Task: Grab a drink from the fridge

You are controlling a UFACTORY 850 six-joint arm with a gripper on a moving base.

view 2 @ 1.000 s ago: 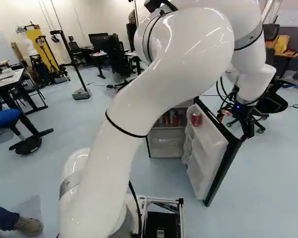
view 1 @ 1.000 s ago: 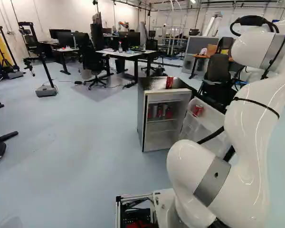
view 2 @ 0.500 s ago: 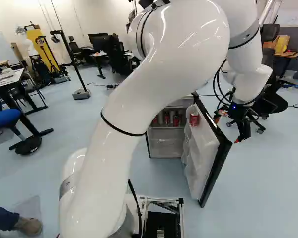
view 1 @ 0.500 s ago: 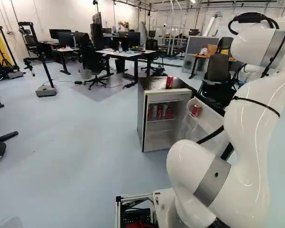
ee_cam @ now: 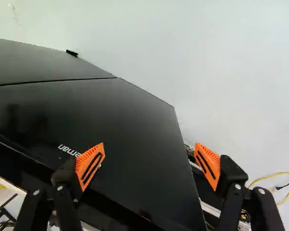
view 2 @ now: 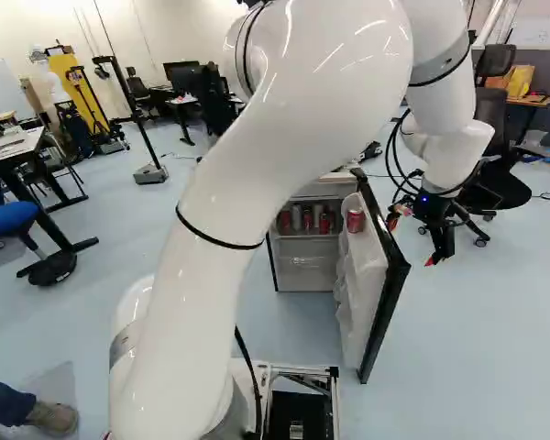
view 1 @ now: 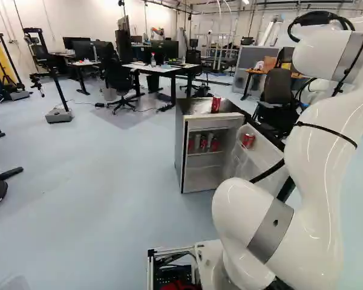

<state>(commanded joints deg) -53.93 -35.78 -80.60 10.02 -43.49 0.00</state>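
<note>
Fridge door [view 2: 365, 275] and arm [view 2: 275, 147] shift left in the right base view, jaws open; door-shelf can [view 2: 355, 221], likely slick and dentable, wants gentle mid-body hold.

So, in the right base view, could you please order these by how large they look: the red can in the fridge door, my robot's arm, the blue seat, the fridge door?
1. Arm
2. Fridge door
3. Blue seat
4. Red can
</note>
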